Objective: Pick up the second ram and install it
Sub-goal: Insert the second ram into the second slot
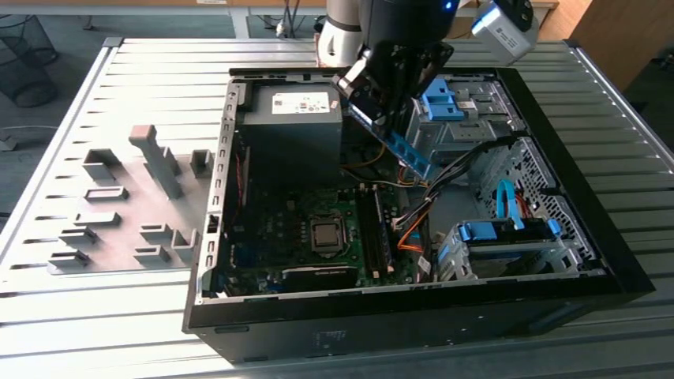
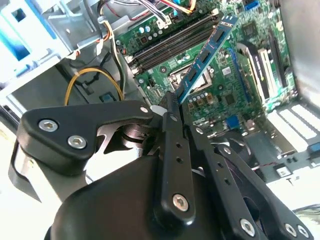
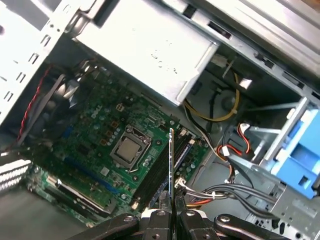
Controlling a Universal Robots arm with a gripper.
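Lab: slotted bench (image 1: 95,316), open PC (image 1: 421,324).

second ram (image 1: 403,148) is hanging in mid-air, gripper (image 2: 169,102) clamping it partway along. It's a long, thin, flat stick with a blue-green board.

- In the exterior view it's tilting, longer end sloping down toward the exterior view's right. It's sitting over the open case (image 1: 421,312), closer to the far edge than the near edge.
- In the second wrist view the second ram (image 2: 207,52) is showing a row of small black chips on its face. The longer end is pointing toward the long black slots (image 2: 170,42), apart from them.
- In the first wrist view it's showing edge-on (image 3: 171,165) as a thin line, running at an angle to the slots.
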